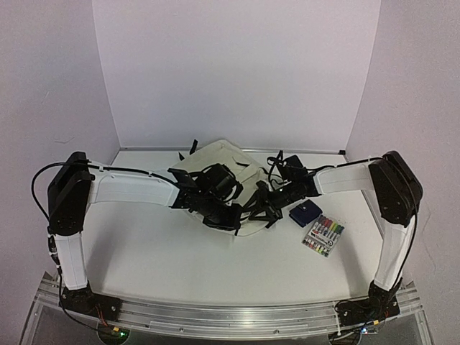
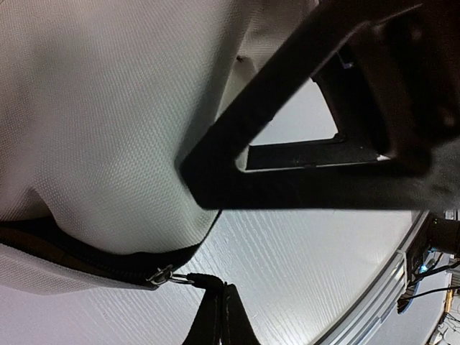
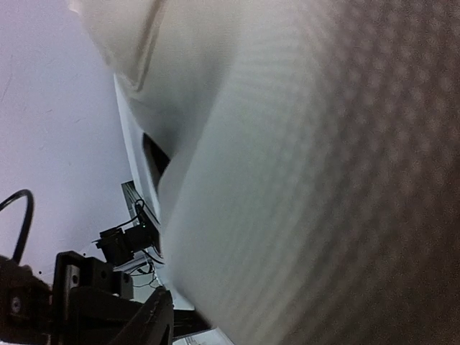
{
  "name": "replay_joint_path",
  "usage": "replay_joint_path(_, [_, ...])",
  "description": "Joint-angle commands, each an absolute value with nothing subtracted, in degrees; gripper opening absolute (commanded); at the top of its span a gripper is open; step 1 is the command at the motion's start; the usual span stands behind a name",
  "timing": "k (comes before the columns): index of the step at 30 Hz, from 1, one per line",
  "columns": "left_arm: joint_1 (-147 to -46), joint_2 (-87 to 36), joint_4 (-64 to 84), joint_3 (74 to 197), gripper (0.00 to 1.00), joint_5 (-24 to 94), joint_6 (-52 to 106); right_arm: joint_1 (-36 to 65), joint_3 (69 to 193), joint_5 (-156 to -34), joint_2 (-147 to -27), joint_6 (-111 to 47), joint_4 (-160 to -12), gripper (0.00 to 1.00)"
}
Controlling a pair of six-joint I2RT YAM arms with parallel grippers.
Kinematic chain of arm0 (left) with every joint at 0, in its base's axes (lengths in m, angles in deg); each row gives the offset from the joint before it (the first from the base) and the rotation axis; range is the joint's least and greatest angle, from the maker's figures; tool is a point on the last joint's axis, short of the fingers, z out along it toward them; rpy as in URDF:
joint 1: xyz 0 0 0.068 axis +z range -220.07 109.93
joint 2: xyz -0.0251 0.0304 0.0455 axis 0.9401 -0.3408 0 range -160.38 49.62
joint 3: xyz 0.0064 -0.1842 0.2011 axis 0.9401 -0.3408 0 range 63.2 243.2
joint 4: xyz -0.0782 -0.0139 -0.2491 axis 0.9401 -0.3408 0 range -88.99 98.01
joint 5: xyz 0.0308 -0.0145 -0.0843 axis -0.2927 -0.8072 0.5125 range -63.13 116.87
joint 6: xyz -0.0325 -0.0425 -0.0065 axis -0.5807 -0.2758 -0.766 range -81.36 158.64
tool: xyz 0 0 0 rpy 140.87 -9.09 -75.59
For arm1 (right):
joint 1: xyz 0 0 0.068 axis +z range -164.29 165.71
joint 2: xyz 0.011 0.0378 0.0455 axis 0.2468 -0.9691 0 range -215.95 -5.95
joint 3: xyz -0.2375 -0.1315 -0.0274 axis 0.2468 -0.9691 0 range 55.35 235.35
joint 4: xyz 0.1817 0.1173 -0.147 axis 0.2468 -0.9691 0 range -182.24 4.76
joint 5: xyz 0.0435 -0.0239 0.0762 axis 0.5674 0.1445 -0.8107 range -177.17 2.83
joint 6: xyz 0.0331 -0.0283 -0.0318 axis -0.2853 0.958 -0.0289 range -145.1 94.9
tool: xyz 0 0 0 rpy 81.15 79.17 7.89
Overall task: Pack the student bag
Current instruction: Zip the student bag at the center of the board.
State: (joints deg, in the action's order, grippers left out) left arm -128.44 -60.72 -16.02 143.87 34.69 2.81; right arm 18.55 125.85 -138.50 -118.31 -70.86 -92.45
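So, the student bag sits at the middle of the counter, toward the back wall, and both of my arms reach in from the sides to meet at its near edge. My left hand is right at the bag's lower edge. Its fingers are pinched together on the little black zipper pull, which hangs off a metal ring at the end of the black zipper line. The cream fabric bulges up above that hand and fills most of the left wrist view. A blurry black frame-shaped piece cuts across the top right there, no clue what it is. From above, my left arm runs out level from the shoulder, with the wrist bent down onto the bag. My right hand is tucked in among the black straps on the bag's right side, pressed so close that its own camera gets mostly out-of-focus cream cloth. That one is partly open and closing, but I honestly can't tell whether it's holding anything. Just beside it on the counter are a small navy pouch and a pack of colored markers.
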Motion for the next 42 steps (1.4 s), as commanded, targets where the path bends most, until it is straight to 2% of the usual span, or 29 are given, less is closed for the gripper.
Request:
replay_joint_path(1, [-127.25, -58.92, -16.31, 144.38, 0.00, 34.18, 3.04, 18.93, 126.21, -137.68, -119.40, -72.08, -90.70, 0.22])
replay_joint_path(3, [-125.72, -58.51, -17.18, 143.34, 0.00, 33.26, 1.89, 18.93, 125.34, -136.96, -118.47, -71.37, -90.83, 0.02])
replay_joint_path(4, [-124.74, -58.18, -17.38, 142.65, 0.00, 32.81, 1.20, 18.93, 124.94, -136.75, -117.75, -71.00, -90.92, 0.00])
replay_joint_path(20, [-109.73, -57.98, -27.63, 144.56, 0.00, 24.55, 3.22, 18.89, 119.43, -132.19, -110.98, -56.80, -98.59, 0.00])
replay_joint_path(22, [-109.49, -56.40, -25.74, 143.35, 0.00, 26.38, 4.05, 18.79, 119.23, -131.39, -110.33, -56.05, -98.98, 0.00])
replay_joint_path(30, [-114.61, -50.28, -16.03, 136.28, 0.00, 40.43, 13.80, 18.48, 119.58, -130.91, -110.15, -55.25, -99.56, 0.00])
replay_joint_path(35, [-122.94, -55.34, -17.81, 142.75, 0.00, 42.31, 17.14, 18.78, 121.38, -133.68, -112.02, -56.52, -99.41, 0.00])
replay_joint_path(42, [-124.18, -59.12, -16.56, 145.00, 0.00, 43.23, 15.57, 19.20, 121.03, -136.45, -111.13, -57.09, -99.08, 0.00])
